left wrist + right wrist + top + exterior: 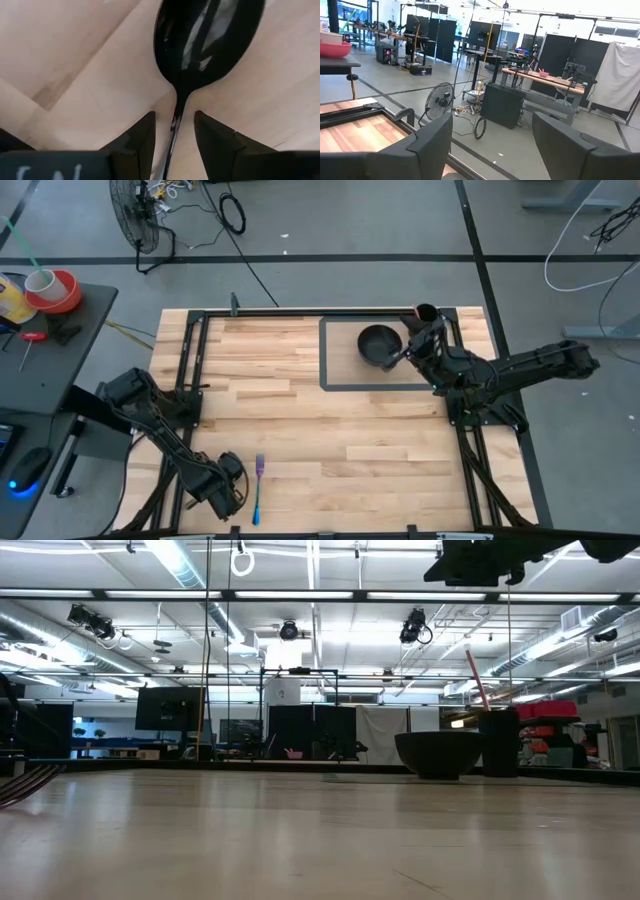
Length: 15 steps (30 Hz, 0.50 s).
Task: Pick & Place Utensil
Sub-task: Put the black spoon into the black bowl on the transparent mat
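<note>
The middle of the table [330, 430] is left open for passage. The far right corner is blocked by the bowl [379, 343] and cup [425, 312].

Pale striped wooden tabletop [300, 420], planks running light and tan. Glossy black spoon [200, 45] shining on it, matte black bowl [379, 343] inside a dark outlined rectangle [325, 355], and a purple-and-blue utensil [258, 485].

Two dark, jointed arms of matte black segments, left gripper [174, 142] with wedge-shaped black fingers [140, 140], white lettering on its body, right gripper [492, 145] with broad, angular black fingers [570, 147]
</note>
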### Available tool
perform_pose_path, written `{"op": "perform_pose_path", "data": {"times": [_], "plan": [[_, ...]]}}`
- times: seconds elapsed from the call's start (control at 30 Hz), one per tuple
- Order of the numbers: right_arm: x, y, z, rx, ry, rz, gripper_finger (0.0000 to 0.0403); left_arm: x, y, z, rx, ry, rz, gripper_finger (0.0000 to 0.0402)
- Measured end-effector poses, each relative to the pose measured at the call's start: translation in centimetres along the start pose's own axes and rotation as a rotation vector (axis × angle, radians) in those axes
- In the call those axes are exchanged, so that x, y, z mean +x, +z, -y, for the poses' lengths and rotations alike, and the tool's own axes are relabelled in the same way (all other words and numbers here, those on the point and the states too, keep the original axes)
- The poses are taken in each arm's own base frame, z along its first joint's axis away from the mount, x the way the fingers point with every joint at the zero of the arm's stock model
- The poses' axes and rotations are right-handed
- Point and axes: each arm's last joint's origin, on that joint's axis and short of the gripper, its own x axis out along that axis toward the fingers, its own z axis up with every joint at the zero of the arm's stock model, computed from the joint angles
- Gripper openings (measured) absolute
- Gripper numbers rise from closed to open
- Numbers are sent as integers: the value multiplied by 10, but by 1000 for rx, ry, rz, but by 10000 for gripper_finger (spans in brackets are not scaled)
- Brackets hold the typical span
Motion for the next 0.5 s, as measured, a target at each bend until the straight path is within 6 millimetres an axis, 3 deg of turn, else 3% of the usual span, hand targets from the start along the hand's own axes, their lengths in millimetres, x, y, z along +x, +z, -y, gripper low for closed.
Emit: {"op": "perform_pose_path", "data": {"times": [0.23,0.5], "plan": [[-3,0,-2,-2,17,1,274,3,0,0,46,-15,-10,134],[-4,1,-4,-5,66,15,274,4,0,-2,59,-2,-9,76]]}}
